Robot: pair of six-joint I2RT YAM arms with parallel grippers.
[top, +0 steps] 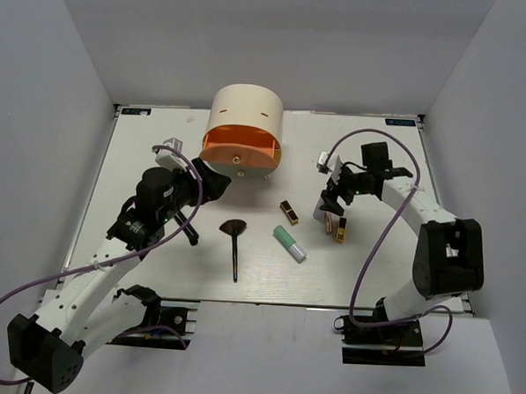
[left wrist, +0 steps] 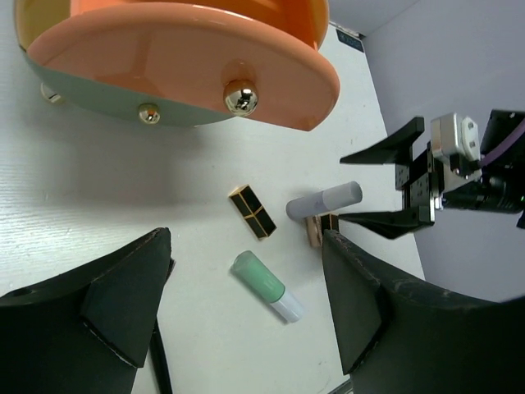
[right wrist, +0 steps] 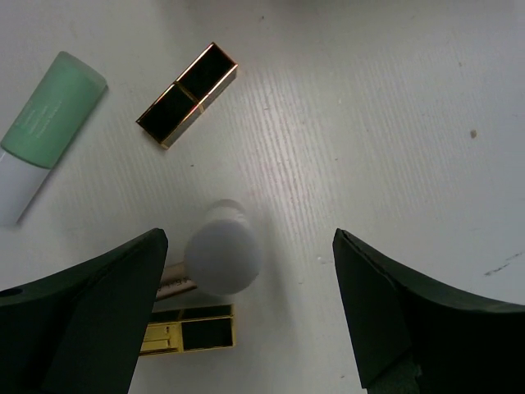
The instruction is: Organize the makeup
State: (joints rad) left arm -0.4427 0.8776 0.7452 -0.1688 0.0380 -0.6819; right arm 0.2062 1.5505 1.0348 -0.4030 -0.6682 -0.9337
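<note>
Both sets of jaws are spread wide and hold nothing. The right gripper (left wrist: 387, 185) hovers by the small white bottle (right wrist: 221, 254), which stands upright next to a rose-gold tube (right wrist: 176, 281) beside a black-and-gold lipstick (right wrist: 184, 335) on the counter (top: 374, 273). The left gripper (top: 215, 184) hangs near the orange drawer (left wrist: 189, 66).

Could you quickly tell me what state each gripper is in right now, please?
Left gripper: open, holding nothing.
Right gripper: open, over the small white bottle, not gripping it.

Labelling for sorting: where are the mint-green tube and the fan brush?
mint-green tube (left wrist: 258, 277): left wrist view, green body.
fan brush (top: 233, 226): top external view, bristle head.
</note>
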